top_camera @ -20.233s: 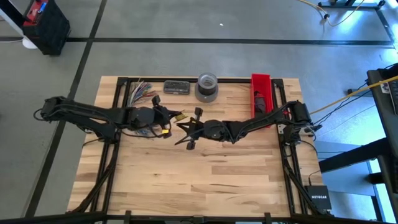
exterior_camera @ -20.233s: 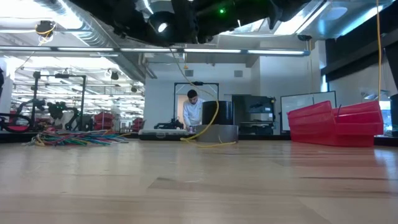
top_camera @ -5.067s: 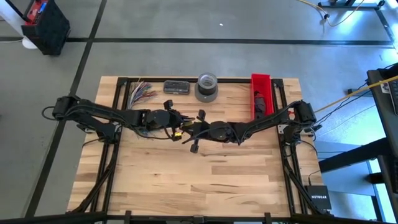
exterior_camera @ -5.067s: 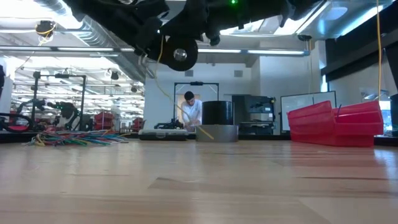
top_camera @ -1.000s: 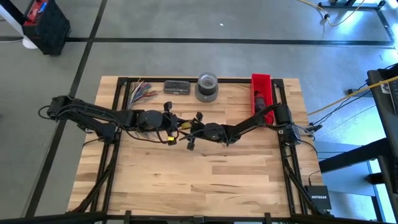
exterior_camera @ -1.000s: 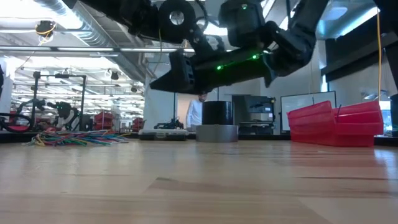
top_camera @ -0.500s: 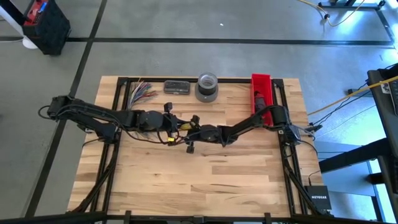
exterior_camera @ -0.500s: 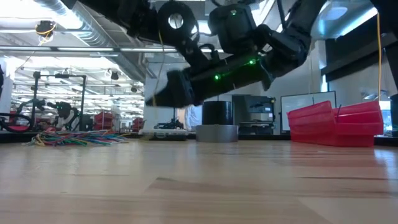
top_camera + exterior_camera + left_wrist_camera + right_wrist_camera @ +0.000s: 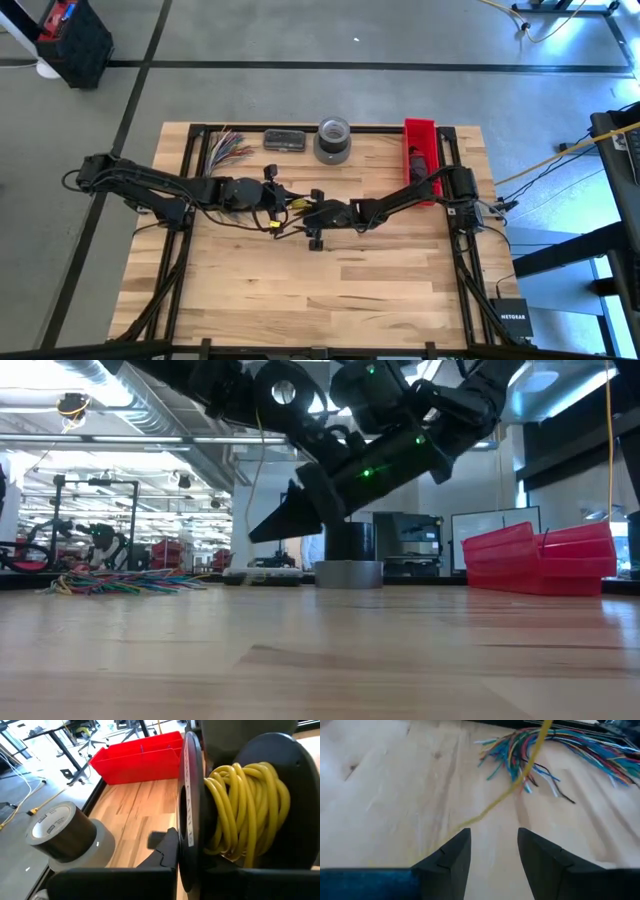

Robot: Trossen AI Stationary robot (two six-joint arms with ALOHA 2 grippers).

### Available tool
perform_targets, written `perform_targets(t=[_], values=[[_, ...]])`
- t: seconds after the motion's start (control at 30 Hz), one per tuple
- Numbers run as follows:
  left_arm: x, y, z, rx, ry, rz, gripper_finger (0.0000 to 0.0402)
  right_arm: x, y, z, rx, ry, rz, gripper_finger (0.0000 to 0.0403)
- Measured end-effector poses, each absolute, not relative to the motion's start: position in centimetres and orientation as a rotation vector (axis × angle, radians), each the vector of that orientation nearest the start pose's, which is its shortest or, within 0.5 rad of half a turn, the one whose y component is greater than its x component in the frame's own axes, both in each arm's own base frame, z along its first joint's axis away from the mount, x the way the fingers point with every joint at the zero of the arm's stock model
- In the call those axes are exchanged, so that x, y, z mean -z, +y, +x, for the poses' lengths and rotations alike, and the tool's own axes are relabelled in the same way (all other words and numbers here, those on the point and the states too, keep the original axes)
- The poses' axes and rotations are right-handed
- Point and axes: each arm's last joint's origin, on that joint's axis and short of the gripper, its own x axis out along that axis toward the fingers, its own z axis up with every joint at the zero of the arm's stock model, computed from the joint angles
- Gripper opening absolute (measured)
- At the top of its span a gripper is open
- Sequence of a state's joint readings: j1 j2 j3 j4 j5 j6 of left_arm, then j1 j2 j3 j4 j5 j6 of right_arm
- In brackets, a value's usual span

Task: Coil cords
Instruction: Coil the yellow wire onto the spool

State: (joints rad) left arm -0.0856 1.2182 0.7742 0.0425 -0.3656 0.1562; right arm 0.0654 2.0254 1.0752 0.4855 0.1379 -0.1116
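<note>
**Two arms meet over mid-tabletop, a yellow cord half-wound on a spool**

The room is a big open workshop with grey floor, ceiling lights and other rigs standing far off. The wooden tabletop fills the middle of it, most of its near half bare plank.

Both dark arms reach in from the sides and come together near the tabletop's centre. The left end effector carries a black spool, which its wrist view shows wrapped with loops of yellow cord; I judge the spool sits there so the cord can be laid on turn by turn. Its fingers are closed. The right end effector hangs just beside it, tilted down toward the wood, fingers parted with a clear gap and nothing between them. A loose run of the yellow cord crosses just ahead of those fingers, so my guess is it is placed to catch and guide the slack.

Along the far edge stand a red bin, a grey tape roll and a small dark box. At the far left corner lies the tangle of thin cords, red, green, white and blue strands fanned flat, well apart from both end effectors and untouched for now.
</note>
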Motion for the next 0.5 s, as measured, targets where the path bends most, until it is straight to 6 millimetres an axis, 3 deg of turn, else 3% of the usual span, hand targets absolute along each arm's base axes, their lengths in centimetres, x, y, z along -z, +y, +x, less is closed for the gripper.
perform_targets(t=[0.5], values=[[-26.21,-1.21,26.26,-0.244,0.426,0.246,0.0000,-13.32,2.28,41.33,0.005,0.471,-0.003,0.0165]])
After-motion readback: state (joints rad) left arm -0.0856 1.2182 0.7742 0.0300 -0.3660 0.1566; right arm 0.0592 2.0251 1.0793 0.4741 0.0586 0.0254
